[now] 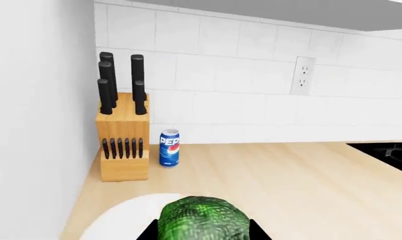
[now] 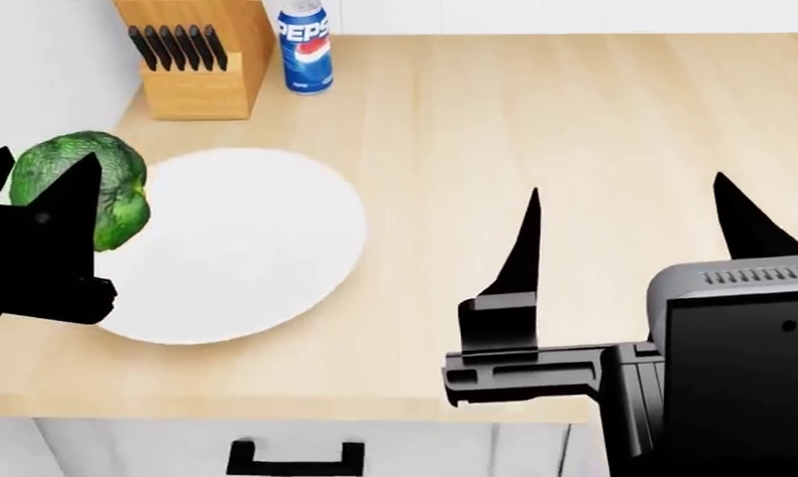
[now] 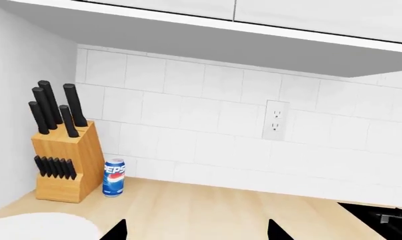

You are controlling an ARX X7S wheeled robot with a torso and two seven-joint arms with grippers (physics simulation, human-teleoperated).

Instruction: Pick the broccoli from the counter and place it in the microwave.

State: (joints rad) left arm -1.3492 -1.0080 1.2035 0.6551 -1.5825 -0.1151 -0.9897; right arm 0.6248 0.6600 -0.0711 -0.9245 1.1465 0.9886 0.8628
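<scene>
1. Left gripper [image 2: 34, 199]: its black fingers are closed on the broccoli [image 2: 91, 186], whose bumpy green head bulges between them. The floret is lifted clear of the wooden counter [image 2: 532, 109] and hangs over the white plate's [image 2: 239, 248] edge, on the side farthest from the right gripper.
2. The left wrist view confirms the hold: the broccoli fills the space between the finger tips, with the plate's rim beneath it and the counter beyond.
3. Right gripper [image 2: 631, 234]: fingers spread wide, holding nothing, hovering above bare counter well apart from the plate.
4. Landmarks behind the plate, against the tiled wall: a knife block [image 2: 193, 55] and, just beside it, a Pepsi can [image 2: 303, 45].
5. The microwave does not appear in any view, so its position and door state cannot be told.
6. Step in hand, judged: carrying the floret to the microwave. Doing it well calls for steady finger pressure on the rounded, uneven head, which could roll out of a loose pinch.
7. Raising the floret higher before travelling sideways would likely avoid clipping the knife handles or toppling the can.
</scene>
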